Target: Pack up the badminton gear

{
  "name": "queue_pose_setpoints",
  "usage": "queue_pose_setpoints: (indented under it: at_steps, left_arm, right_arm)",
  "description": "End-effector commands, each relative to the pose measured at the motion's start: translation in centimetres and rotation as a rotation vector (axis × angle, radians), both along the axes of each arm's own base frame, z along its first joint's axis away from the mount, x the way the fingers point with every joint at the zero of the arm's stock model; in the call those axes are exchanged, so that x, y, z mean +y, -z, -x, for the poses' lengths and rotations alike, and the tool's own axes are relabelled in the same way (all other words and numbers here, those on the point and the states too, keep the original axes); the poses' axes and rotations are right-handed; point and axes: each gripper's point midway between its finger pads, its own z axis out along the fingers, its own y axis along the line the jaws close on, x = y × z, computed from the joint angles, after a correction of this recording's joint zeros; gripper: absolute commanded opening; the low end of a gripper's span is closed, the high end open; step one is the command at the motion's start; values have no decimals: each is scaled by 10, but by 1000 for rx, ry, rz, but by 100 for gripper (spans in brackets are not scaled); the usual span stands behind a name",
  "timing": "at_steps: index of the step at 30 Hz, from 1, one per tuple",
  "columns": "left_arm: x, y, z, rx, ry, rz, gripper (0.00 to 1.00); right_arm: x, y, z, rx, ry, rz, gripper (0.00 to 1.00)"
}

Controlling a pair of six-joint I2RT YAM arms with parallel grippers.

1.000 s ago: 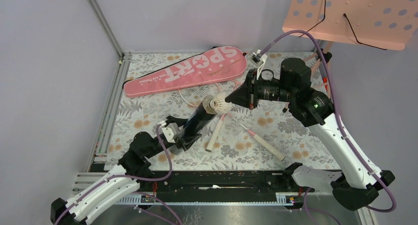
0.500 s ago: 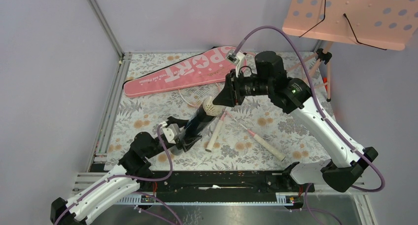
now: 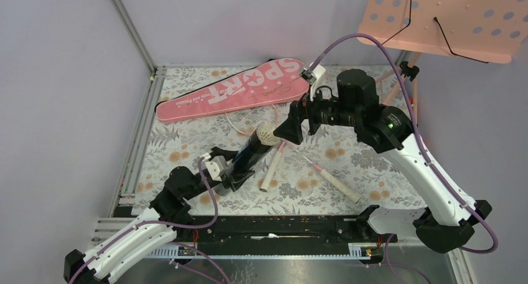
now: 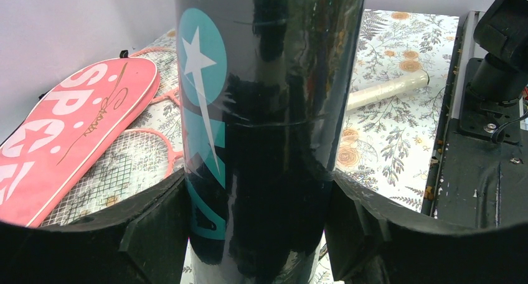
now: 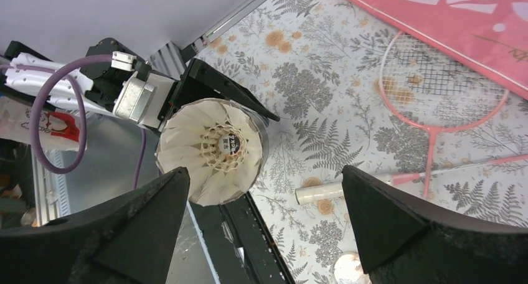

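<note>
My left gripper (image 3: pixel 233 172) (image 4: pixel 255 197) is shut on the black tube (image 3: pixel 249 153) (image 4: pixel 268 128) and holds it tilted up toward the far right. A white feather shuttlecock (image 3: pixel 266 134) (image 5: pixel 212 148) sits in the tube's open mouth. My right gripper (image 3: pixel 287 131) (image 5: pixel 264 190) is open and empty, just right of the mouth and apart from the shuttlecock. Two pink rackets lie on the table with pale handles (image 3: pixel 272 169) (image 3: pixel 336 181); one head (image 5: pixel 442 91) (image 4: pixel 124 172) lies by the pink SPORT bag (image 3: pixel 236 88) (image 4: pixel 68 128).
A pink perforated music stand (image 3: pixel 442 19) hangs over the far right corner, its tripod legs (image 3: pixel 408 78) beside the right arm. Grey walls and a metal rail (image 3: pixel 140 141) bound the floral table on the left.
The right gripper pushed the shuttlecock left into the tube's mouth, let it go there, and drew back to the right, open. The left gripper and tube stayed put.
</note>
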Motion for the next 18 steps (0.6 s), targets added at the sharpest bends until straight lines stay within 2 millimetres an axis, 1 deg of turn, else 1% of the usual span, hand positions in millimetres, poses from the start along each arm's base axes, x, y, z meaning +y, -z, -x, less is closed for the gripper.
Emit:
queue_pose_setpoints:
  at_steps: [1,3,4,6,7,11,16,18]
  left_arm:
    - [-2,-37,2,-89,16,85,19]
    - [-3,-36,2,-88,18,83,19]
    - [-3,-38,2,-90,20,85,19]
    - [-4,-37,4,-89,30,84,19]
    - [-4,-37,4,-90,33,84,19]
    - [-4,-38,4,-93,33,86,19]
    - [-3,-40,7,-103,38,95,19]
    - [-2,-41,8,-109,40,101,19]
  right_arm:
    - [-9,-9,-5,-41,55,23,100]
    - [-9,0,-3,-17,34,72,100]
    - [-10,9,-3,-3,22,118,100]
    - [-7,17,-5,5,33,173,100]
    - [-6,21,-10,4,54,202,100]
    - [7,45,-15,4,61,310,100]
    - [23,66,-17,40,29,362,99]
    - [27,74,-14,48,4,381,100]
